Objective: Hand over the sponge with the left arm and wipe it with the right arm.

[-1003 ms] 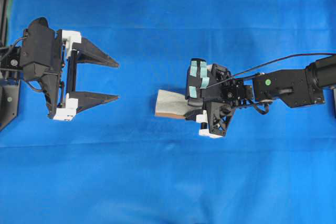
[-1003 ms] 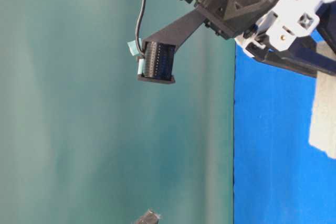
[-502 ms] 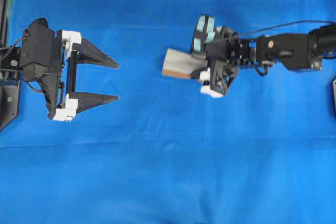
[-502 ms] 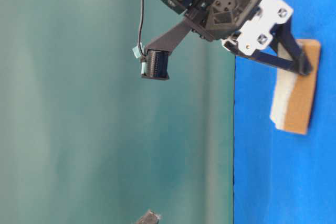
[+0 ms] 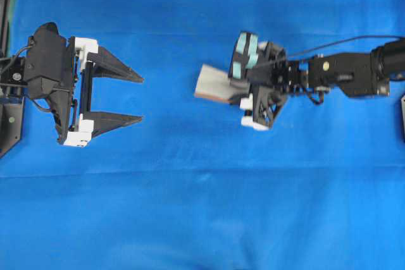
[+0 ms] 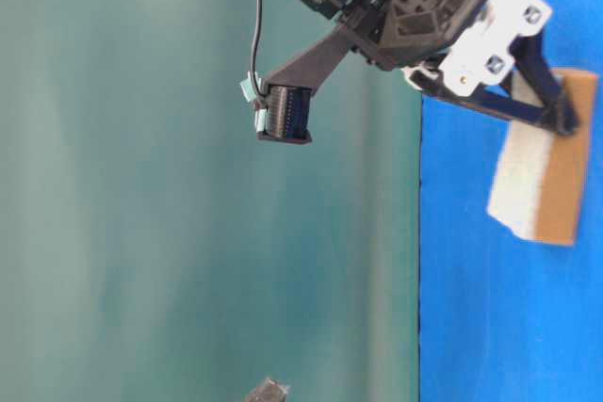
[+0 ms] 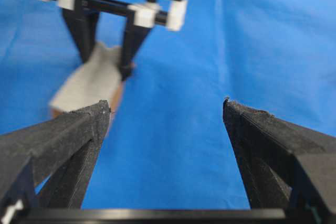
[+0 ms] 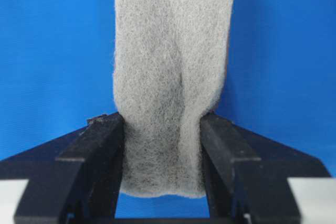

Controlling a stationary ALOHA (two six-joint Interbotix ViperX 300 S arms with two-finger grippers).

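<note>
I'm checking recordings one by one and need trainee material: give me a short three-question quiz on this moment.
1. True or false: the left gripper is open with nothing between its fingers.
2. Which gripper holds the sponge? A) left B) right C) neither
3. Fill in: the right gripper squeezes the sponge by its two long ____.

Key: 1 true; 2 B; 3 sides.

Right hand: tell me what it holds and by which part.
The right hand pinches the sponge across its width at one end, its fingers squeezing the long edges; the rest sticks out free. The left hand holds nothing.
</note>
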